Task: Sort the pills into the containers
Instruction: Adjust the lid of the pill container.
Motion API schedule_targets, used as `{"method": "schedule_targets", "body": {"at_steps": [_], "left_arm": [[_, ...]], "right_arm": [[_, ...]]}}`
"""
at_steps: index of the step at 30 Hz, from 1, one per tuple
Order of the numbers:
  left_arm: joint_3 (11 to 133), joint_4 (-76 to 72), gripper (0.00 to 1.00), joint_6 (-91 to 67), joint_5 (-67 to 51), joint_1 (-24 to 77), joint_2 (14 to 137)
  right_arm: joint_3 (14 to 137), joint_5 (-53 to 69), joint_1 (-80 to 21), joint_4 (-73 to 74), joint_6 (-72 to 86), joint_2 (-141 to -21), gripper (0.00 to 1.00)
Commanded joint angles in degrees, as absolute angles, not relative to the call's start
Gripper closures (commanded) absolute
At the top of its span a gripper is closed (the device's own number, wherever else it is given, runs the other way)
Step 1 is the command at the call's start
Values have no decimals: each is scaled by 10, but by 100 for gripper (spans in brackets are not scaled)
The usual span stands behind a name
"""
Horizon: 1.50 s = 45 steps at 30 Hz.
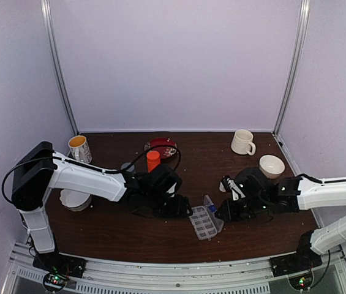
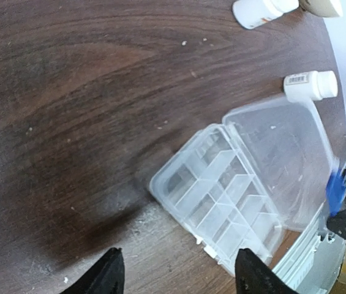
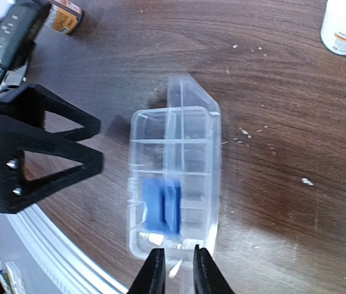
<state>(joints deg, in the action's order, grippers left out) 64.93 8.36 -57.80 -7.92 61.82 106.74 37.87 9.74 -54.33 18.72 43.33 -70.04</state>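
Note:
The clear organiser box (image 1: 202, 224) lies on the dark wooden table between my two arms, and its containers (image 2: 221, 196) look empty. Its hinged lid (image 2: 283, 147) stands raised, with a blue latch (image 3: 162, 205) on it. My right gripper (image 3: 176, 272) is part open by the free edge of that lid, its jaws a narrow gap apart; in the top view the right gripper (image 1: 223, 211) sits just right of the box. My left gripper (image 2: 179, 277) hovers open over bare wood beside the box's far-left corner, holding nothing. Tiny whitish pills (image 3: 244, 131) lie scattered on the wood.
Two small white bottles (image 2: 310, 86) (image 2: 261, 11) lie beyond the box. Further back stand an orange bottle (image 1: 153, 160), a red dish (image 1: 161, 147), a cream mug (image 1: 242, 142), a white bowl (image 1: 272, 165) and a yellow-filled mug (image 1: 79, 148). Another white bowl (image 1: 75, 199) sits left.

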Motion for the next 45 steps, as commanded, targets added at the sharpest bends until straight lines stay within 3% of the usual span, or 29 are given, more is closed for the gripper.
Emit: {"method": "schedule_targets", "body": {"at_steps": [1, 6, 8, 10, 15, 28, 40, 45], "left_arm": [[661, 104, 33, -580, -71, 618, 1085], [659, 104, 36, -580, -73, 616, 1092], [674, 116, 36, -571, -76, 617, 1101], [684, 123, 36, -567, -79, 617, 1109], [696, 117, 35, -570, -72, 617, 1113], [710, 170, 35, -539, -21, 622, 1052], [784, 179, 34, -518, -62, 624, 1148], [808, 217, 41, -506, -43, 623, 1174]], "right_arm": [[349, 61, -567, 148, 529, -689, 83], [324, 50, -592, 100, 572, -685, 82], [331, 42, -596, 110, 561, -686, 67], [347, 23, -599, 142, 536, -686, 58], [378, 8, -599, 199, 490, -687, 51], [397, -5, -599, 236, 460, -704, 53], [398, -2, -599, 240, 455, -710, 51], [399, -1, -599, 250, 453, -708, 51]]}}
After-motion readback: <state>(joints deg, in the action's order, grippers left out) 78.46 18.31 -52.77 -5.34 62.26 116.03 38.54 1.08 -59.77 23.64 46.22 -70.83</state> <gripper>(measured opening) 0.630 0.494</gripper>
